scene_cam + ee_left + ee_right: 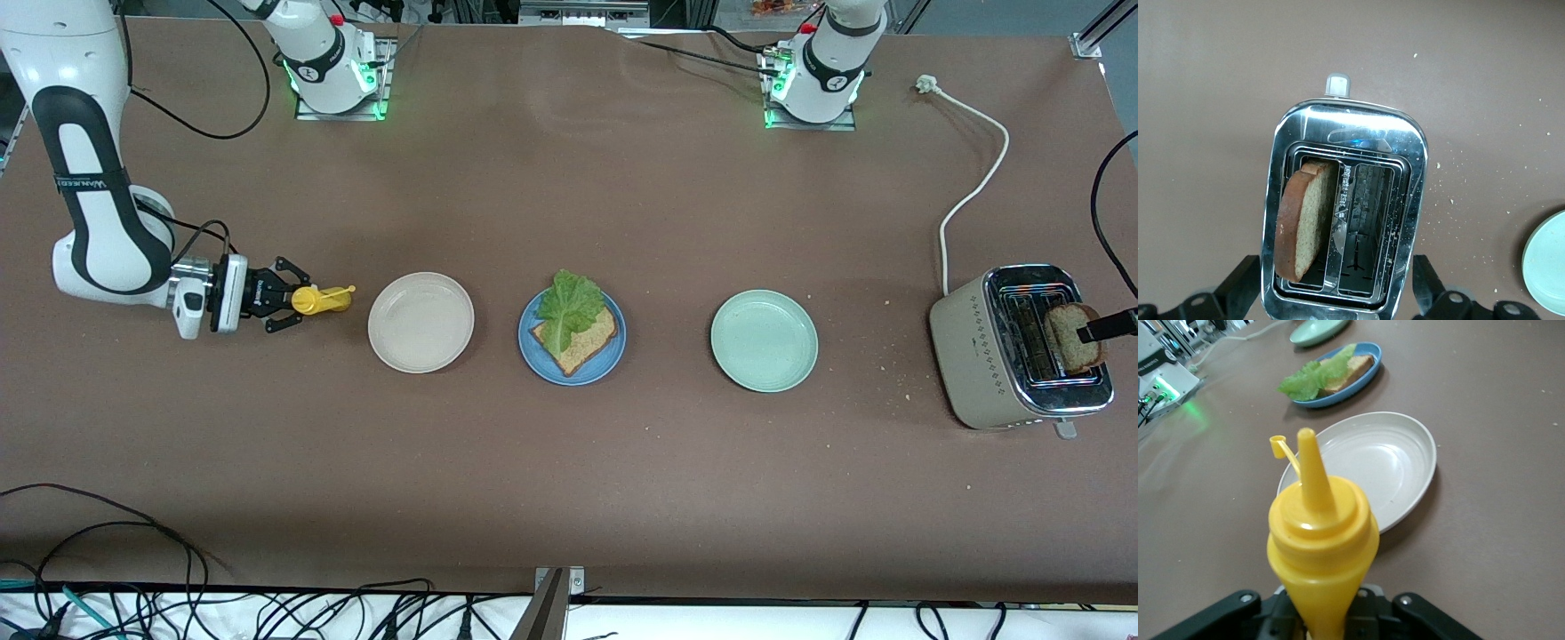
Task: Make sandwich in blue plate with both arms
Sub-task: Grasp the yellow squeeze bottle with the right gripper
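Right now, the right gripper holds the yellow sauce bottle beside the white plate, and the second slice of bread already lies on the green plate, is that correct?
Not quite. The green plate holds nothing; the second slice of bread stands in the toaster, as the left wrist view shows. The rest stands: the right gripper holds the yellow sauce bottle beside the white plate.

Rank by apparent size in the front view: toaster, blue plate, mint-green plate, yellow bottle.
1. Toaster, clearly the largest.
2. Blue plate and mint-green plate: these look alike in size, so I won't rank one over the other.
3. Yellow bottle, the smallest, held in the right gripper.
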`<state>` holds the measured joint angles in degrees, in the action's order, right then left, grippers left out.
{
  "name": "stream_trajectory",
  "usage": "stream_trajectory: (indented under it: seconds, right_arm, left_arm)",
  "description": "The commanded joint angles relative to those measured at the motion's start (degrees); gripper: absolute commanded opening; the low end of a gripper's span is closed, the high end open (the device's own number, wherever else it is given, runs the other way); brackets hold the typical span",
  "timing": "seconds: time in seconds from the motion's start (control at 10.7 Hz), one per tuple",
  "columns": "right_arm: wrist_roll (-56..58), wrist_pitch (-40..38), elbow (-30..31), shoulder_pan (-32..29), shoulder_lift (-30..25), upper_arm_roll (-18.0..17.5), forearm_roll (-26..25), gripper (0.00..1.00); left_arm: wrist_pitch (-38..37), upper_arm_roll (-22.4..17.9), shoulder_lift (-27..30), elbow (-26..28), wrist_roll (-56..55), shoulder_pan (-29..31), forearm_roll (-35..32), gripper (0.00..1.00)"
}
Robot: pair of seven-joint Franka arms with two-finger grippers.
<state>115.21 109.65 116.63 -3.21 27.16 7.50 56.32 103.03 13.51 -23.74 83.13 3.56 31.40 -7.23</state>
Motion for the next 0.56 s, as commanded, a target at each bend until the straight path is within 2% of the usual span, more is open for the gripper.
stream_trajectory:
  seconds: [0.0, 0.19, 0.47]
  right_arm:
    - [-21.5, -0.9, -8.1, 2.8, -3.0, -0.5, -14.0, 0.00]
    - [-35.6, -1.8, -16.1, 5.2, -3.5, -3.5, -26.6, 0.00]
    - [-53.0, -2.2, -25.2, 15.0, -2.0, -3.8, -42.9, 0.00]
  left_arm:
    - [0.1, 0.3, 0.3, -0.5, 0.8, 0.2, -1.5, 1.00]
    - [0.1, 0.3, 0.3, -0.5, 0.8, 0.2, -1.5, 1.00]
    - [0.1, 0.3, 0.3, -0.5, 0.8, 0.2, -1.5, 1.00]
